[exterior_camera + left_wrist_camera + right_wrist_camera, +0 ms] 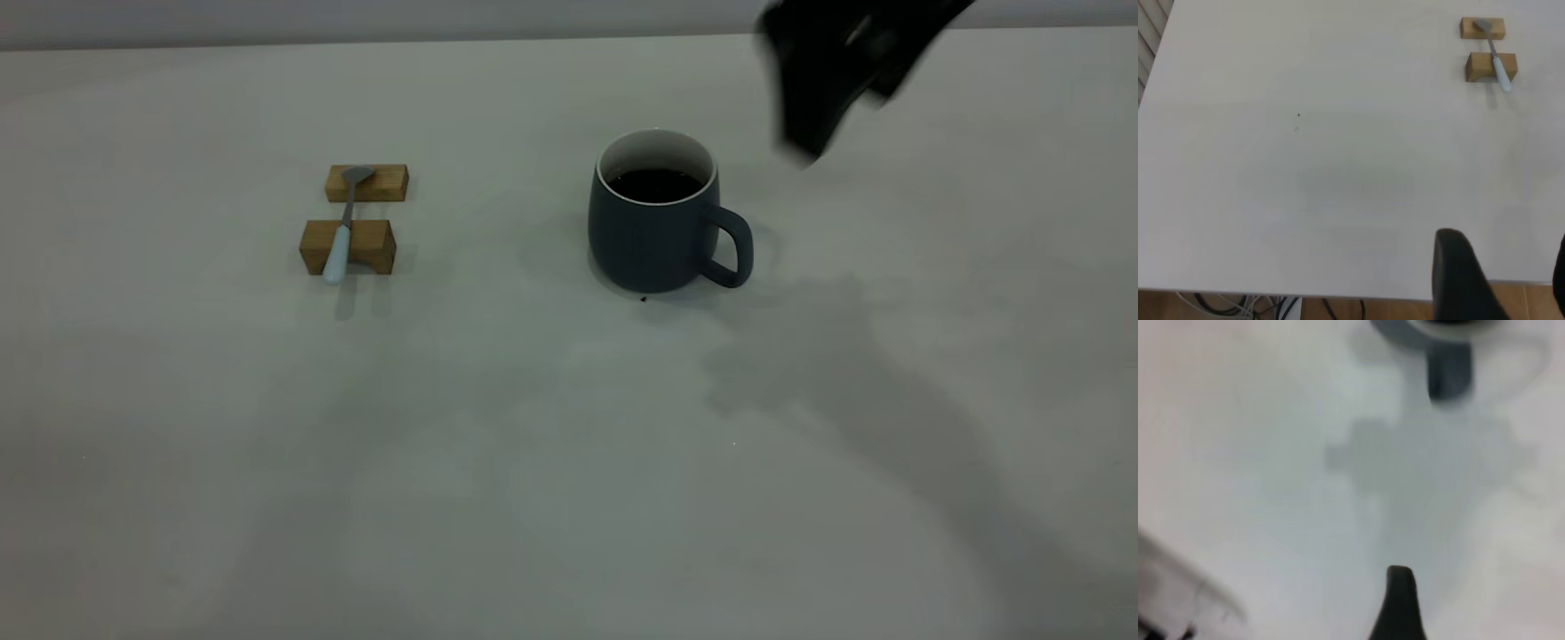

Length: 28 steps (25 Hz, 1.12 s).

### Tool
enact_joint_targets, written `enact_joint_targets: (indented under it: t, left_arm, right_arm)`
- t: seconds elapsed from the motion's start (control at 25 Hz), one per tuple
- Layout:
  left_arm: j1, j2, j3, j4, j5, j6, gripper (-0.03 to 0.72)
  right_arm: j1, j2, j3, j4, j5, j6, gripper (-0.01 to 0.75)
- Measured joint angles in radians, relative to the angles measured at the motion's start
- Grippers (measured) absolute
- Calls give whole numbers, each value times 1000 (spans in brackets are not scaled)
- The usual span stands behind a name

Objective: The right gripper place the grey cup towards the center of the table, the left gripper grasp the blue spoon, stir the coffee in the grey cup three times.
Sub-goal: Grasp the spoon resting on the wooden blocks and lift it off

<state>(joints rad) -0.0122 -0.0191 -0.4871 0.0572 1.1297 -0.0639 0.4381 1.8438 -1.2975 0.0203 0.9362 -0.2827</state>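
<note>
Exterior view: grey cup (656, 218) stands mid-table, right gripper (822, 84) lifted clear, fingers unreadable. Left gripper (1501, 280), apparently open, must fetch blue spoon (342, 236).

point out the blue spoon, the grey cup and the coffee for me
blue spoon (337, 257): exterior view, on its pale handle over the nearer wooden block.
grey cup (645, 240): exterior view, on the outer wall of its body.
coffee (655, 185): exterior view, on the dark liquid surface inside the cup.

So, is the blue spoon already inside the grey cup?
No, the blue spoon lies across two wooden blocks, well apart from the grey cup.
</note>
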Motion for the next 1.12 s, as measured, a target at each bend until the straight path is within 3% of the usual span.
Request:
enact_joint_targets:
  t: [0.12, 0.2, 0.48, 0.76, 1.12]
  left_arm:
    - [0, 0, 0, 0, 0, 0, 419]
    - [0, 0, 0, 0, 0, 0, 419]
    - [0, 0, 0, 0, 0, 0, 419]
    - [0, 0, 0, 0, 0, 0, 419]
    - [0, 0, 0, 0, 0, -1, 419]
  right_arm:
    - [-6, -147, 0, -34, 192, 89, 633]
    - [-6, -219, 1, -40, 257, 123, 621]
    - [-6, -557, 86, -20, 282, 48, 616]
    - [-13, -1091, 387, -5, 301, 103, 611]
    - [-346, -1595, 677, 95, 298, 109, 600]
